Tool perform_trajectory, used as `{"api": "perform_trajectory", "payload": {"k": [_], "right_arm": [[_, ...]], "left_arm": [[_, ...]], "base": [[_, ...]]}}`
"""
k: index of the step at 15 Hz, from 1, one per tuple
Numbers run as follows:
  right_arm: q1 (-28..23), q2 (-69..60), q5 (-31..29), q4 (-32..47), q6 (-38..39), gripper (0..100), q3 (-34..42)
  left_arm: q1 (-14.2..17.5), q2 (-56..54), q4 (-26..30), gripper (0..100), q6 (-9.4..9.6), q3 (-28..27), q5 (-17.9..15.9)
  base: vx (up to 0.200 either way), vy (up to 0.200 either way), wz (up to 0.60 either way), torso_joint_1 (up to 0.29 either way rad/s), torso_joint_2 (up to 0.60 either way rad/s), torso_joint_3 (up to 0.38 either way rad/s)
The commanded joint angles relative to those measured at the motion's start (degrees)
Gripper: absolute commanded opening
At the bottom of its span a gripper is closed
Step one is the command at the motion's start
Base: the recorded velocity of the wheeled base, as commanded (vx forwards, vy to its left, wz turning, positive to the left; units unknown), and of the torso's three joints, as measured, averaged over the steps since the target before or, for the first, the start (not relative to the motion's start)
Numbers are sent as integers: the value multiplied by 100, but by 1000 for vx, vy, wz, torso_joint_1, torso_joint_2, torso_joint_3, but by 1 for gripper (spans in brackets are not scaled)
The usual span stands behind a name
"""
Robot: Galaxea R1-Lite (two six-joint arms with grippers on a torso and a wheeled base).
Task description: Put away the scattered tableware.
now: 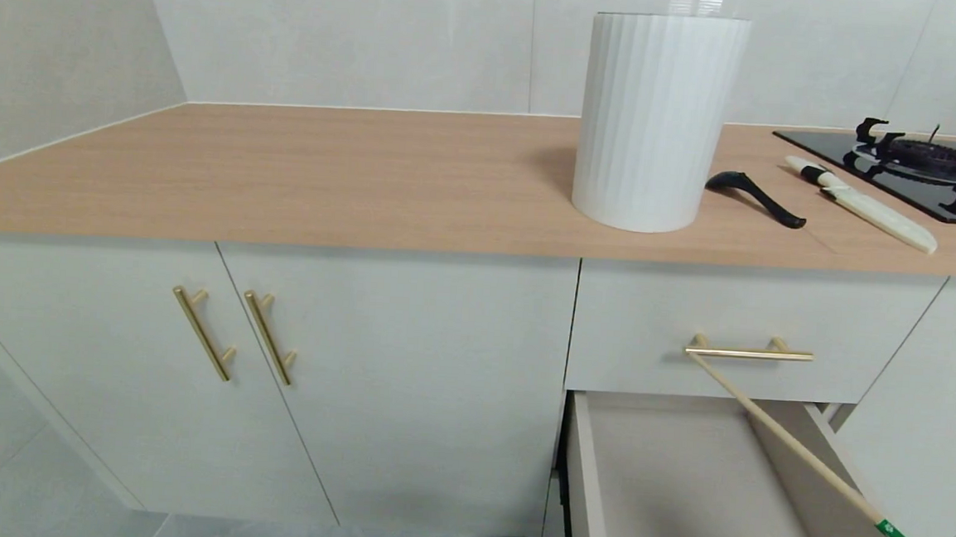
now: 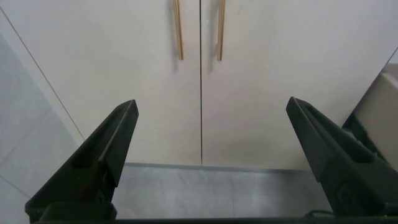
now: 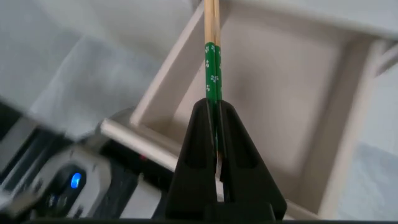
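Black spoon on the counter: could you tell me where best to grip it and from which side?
Take the black spoon by its slim handle, coming straight down from above with the fingers across it. It lies low on the counter, and its bowl end sits close beside the white canister, so the free handle end likely leaves more room.

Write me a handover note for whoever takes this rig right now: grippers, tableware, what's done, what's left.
Left gripper: open, low before the cabinet doors.
Right gripper: shut on the pair of wooden chopsticks with green printed ends, held above the open pale lower drawer.
Done: drawer open, chopsticks picked up.
To do: release them into the drawer; black curved utensil and white-bladed knife lie on the wooden counter.
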Motion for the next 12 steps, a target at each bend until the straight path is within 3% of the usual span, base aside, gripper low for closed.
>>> {"api": "perform_trajectory", "payload": {"k": [1, 3, 7, 11, 12], "right_arm": [[64, 112, 63, -38, -9, 0, 97], [81, 358, 99, -240, -9, 0, 238], [134, 956, 353, -284, -36, 0, 317], [125, 2274, 327, -284, 26, 0, 35], [125, 3127, 292, -302, 360, 0, -272]], "left_arm": [[2, 2, 1, 100, -3, 2, 4], [2, 2, 1, 100, 5, 2, 4], [2, 2, 1, 100, -3, 2, 4], [2, 2, 1, 100, 5, 2, 4], [2, 2, 1, 100, 5, 2, 4]], "base": [[0, 0, 0, -100, 447, 339], [0, 0, 0, -54, 320, 256], [0, 0, 0, -13, 57, 38], [0, 0, 0, 0, 0, 0], [0, 0, 0, 0, 0, 0]]}}
